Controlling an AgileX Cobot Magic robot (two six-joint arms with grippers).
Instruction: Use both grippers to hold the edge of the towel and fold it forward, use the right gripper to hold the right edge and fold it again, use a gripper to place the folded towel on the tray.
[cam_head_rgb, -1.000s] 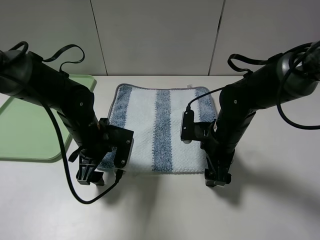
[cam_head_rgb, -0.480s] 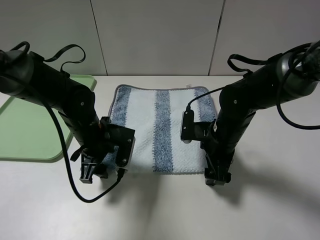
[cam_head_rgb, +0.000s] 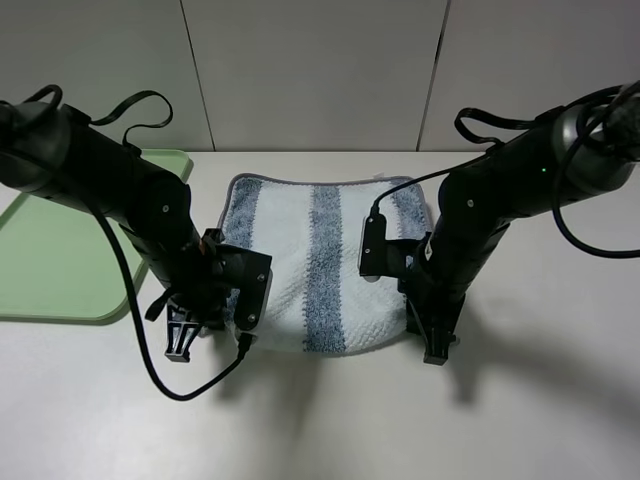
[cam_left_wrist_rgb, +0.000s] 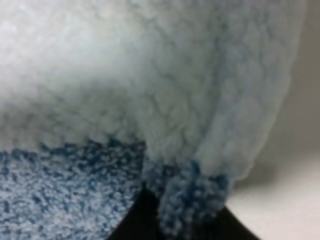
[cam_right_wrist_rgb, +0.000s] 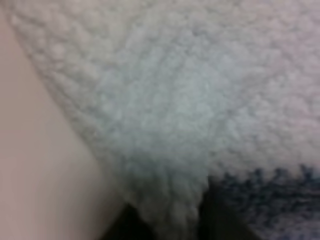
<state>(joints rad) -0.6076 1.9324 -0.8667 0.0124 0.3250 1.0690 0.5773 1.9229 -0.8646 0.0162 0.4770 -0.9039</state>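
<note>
While my left gripper (cam_head_rgb: 183, 338) and right gripper (cam_head_rgb: 437, 345) clamp the near corners of the towel (cam_head_rgb: 320, 260), it lies on the table (cam_head_rgb: 320, 420), stretching forward from both grips, its near edge (cam_head_rgb: 310, 348) spanning between them.

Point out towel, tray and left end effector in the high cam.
towel (cam_head_rgb: 285, 250), exterior high view, white stripe.
tray (cam_head_rgb: 45, 270), exterior high view, bare green floor.
left end effector (cam_head_rgb: 182, 340), exterior high view, between its fingertips.
</note>
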